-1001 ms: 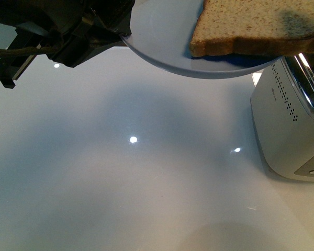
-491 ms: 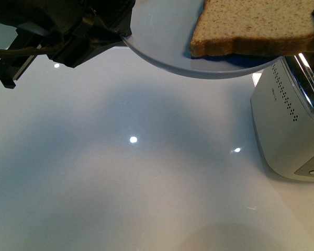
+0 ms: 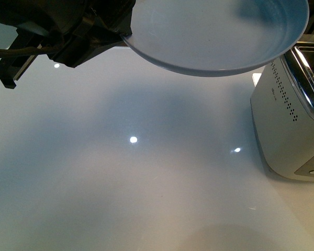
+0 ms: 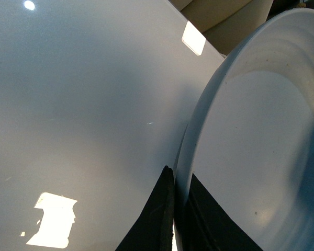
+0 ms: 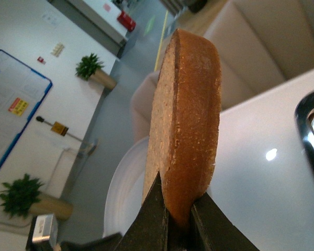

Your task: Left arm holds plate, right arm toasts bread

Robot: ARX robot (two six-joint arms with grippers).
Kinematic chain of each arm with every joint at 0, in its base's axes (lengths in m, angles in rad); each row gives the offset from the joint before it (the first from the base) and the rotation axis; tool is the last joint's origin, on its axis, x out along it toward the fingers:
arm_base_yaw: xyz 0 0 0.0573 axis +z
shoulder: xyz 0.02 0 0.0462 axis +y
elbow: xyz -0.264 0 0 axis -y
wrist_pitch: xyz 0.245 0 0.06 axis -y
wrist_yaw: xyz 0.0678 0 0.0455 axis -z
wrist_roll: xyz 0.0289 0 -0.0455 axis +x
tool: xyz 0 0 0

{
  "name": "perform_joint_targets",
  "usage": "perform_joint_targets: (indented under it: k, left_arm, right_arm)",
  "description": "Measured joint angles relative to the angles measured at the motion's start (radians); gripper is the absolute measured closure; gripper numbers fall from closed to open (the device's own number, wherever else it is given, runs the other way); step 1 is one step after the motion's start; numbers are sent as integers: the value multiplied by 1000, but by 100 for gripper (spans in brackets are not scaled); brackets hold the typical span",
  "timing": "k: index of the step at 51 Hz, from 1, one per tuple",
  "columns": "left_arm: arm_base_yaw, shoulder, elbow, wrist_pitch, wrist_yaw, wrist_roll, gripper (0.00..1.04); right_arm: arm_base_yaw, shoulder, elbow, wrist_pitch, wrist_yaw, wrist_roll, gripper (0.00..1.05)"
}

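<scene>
The pale blue-grey plate [image 3: 214, 31] hangs in the air at the top of the front view, bare, with my left gripper [image 3: 118, 31] shut on its left rim. From the left wrist the two black fingers [image 4: 162, 209] pinch the plate's rim [image 4: 184, 162]. The bread [image 5: 186, 110] is out of the front view; the right wrist view shows it edge-on, brown crust toward the camera, clamped in my right gripper [image 5: 179, 219], shut on it. Below and behind the slice lies the plate [image 5: 123, 193].
A white toaster [image 3: 290, 123] with chrome slots stands at the right edge of the glossy white table [image 3: 136, 172]; one slot rim [image 5: 311, 136] shows in the right wrist view. Beige sofas and potted plants lie beyond the table.
The bread was lying on the plate half a second ago; now it is lifted off and gone from the front view, held in the right gripper. Plate and left gripper have not moved.
</scene>
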Motion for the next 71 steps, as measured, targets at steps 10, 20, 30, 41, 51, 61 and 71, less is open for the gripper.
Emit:
perform_joint_targets:
  k: [10,20,30,41,51,61,71]
  left_arm:
    - [0,0,0,0,0,0,102]
    - [0,0,0,0,0,0,102]
    - [0,0,0,0,0,0,102]
    - [0,0,0,0,0,0,102]
    - [0,0,0,0,0,0,102]
    - [0,0,0,0,0,0,102]
    - [0,0,0,0,0,0,102]
  right_arm:
    - [-107,0,93,-76,81,-261,102]
    - [-124,84,92,-56,167,-558,102]
    - [-94,195,51,5,201,-720,102]
    - [-85,318,40,66,218,-815,102]
    - [-84,385,41,84,241,-866,102]
    - [-82,414,41,84,251,-888,102]
    - [-80,452,49,74,263,-897,102]
